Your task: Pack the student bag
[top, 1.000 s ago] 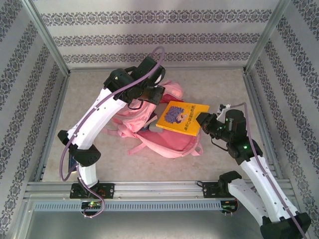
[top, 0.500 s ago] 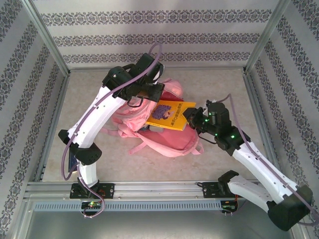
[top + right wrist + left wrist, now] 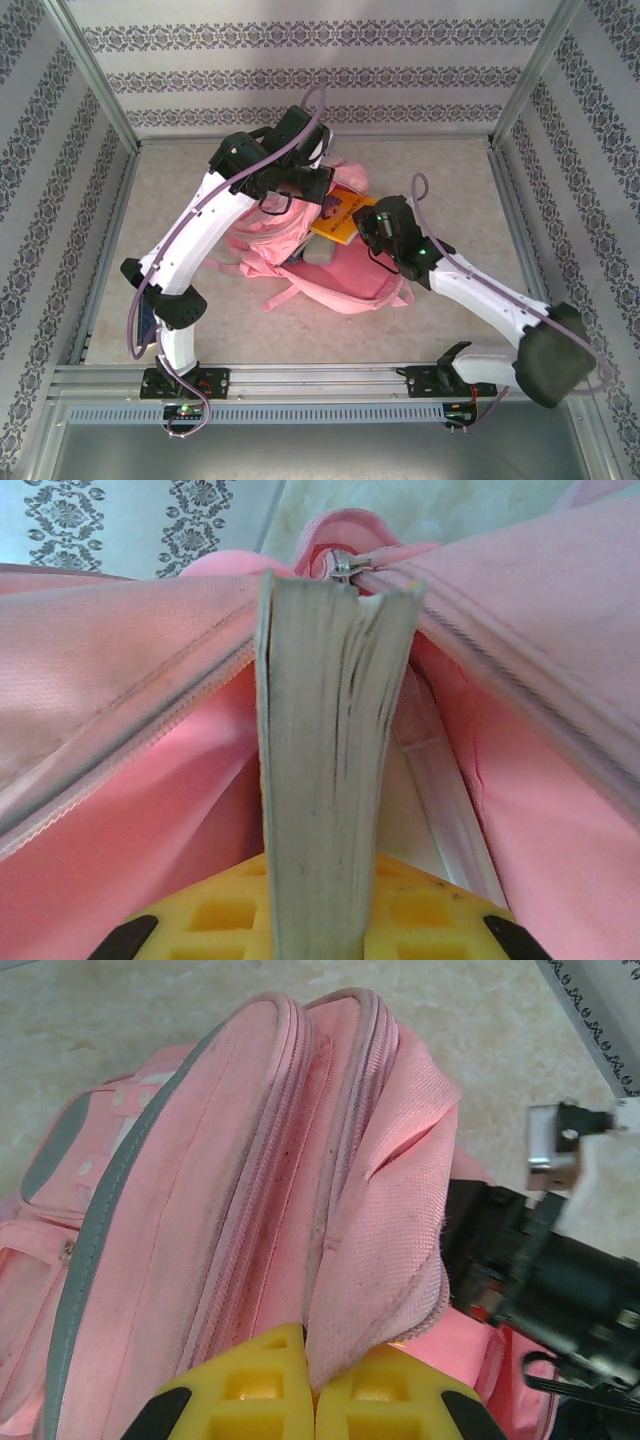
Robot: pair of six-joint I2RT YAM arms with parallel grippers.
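Note:
The student bag (image 3: pixel 330 285), a big pink backpack, lies mid-table with its main compartment unzipped. My left gripper (image 3: pixel 303 192) is at the bag's far top, shut on a fold of its pink flap (image 3: pixel 385 1250), pinched between the yellow fingers (image 3: pixel 250 1385) and held up. A yellow book (image 3: pixel 338 216) is partly inside the opening. My right gripper (image 3: pixel 368 226) is shut on it. In the right wrist view the book's grey page edge (image 3: pixel 330 770) stands upright between the yellow fingers (image 3: pixel 215 915), pointing into the pink-lined opening near the zipper pull (image 3: pixel 345 566).
A grey flat item (image 3: pixel 318 256) lies inside the open bag. A pink strap (image 3: pixel 275 298) trails toward the near edge. A dark object (image 3: pixel 147 322) sits beside the left arm's base. Patterned walls and metal frame posts (image 3: pixel 95 75) enclose the table.
My right arm has swung left and carried the yellow book from above the bag's right side into its opening. The left gripper has kept its hold on the flap.

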